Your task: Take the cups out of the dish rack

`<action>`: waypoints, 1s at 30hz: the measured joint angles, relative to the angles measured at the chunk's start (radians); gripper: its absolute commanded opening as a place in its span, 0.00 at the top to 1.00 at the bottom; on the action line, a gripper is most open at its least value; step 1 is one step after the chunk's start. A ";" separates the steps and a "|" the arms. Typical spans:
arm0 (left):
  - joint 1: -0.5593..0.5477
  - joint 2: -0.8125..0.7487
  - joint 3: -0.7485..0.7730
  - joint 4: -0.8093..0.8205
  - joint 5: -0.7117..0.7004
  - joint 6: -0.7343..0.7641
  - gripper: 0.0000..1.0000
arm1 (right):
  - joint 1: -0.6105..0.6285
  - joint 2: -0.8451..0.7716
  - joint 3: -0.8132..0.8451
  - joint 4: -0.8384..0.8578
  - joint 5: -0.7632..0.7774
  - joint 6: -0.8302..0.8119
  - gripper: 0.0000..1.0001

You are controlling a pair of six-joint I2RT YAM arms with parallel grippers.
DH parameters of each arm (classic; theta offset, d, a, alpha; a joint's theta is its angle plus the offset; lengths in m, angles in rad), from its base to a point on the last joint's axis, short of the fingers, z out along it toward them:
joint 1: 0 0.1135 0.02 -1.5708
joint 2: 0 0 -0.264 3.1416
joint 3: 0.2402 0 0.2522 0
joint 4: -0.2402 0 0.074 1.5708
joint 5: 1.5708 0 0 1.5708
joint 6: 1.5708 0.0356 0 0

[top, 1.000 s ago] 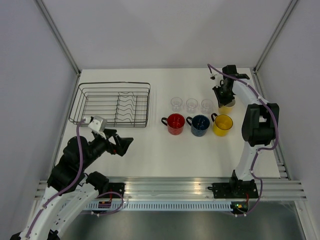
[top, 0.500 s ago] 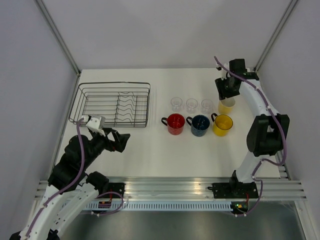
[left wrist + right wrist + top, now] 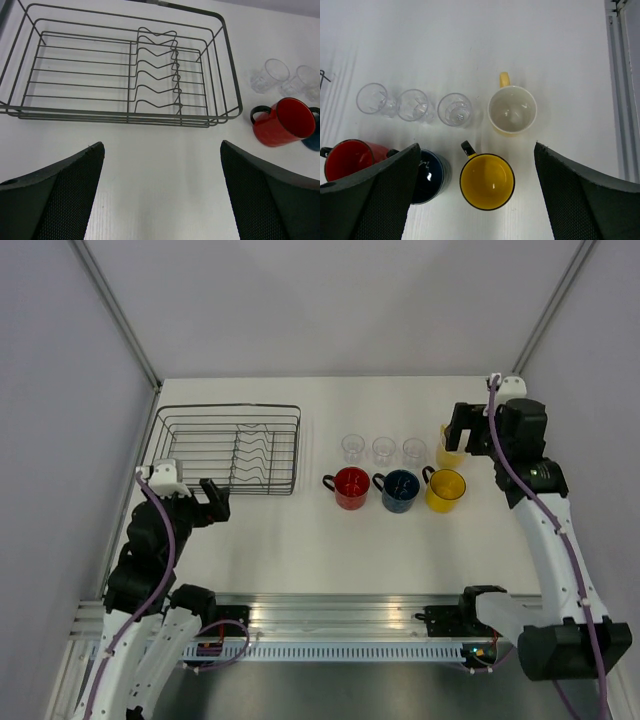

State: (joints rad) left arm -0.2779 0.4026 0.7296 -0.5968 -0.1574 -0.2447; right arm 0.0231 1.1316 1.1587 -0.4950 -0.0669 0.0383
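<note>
On white table (image 3: 300, 550), right of black wire dish rack (image 3: 230, 407): red mug (image 3: 351, 486), blue mug (image 3: 400, 490), bright yellow mug (image 3: 445, 488) in a row; three clear tumblers (image 3: 415, 105) and pale yellow mug (image 3: 512, 111) behind. Jaws of left gripper (image 3: 160, 150) and right gripper (image 3: 476, 147) spread wide.

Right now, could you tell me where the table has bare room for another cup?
The near strip of table, in front of the mugs, is bare; so is the far strip behind the rack and tumblers. Right of the rack it is crowded: seven cups in two rows.
</note>
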 measured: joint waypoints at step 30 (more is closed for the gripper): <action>0.028 -0.136 0.305 -0.194 -0.068 0.091 0.00 | 0.121 -0.750 -0.151 -0.298 0.166 0.017 0.02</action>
State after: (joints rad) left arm -0.2501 0.2665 1.0344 -0.7910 -0.2256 -0.1539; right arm 0.1436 0.3820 1.0073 -0.7933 0.0986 0.0551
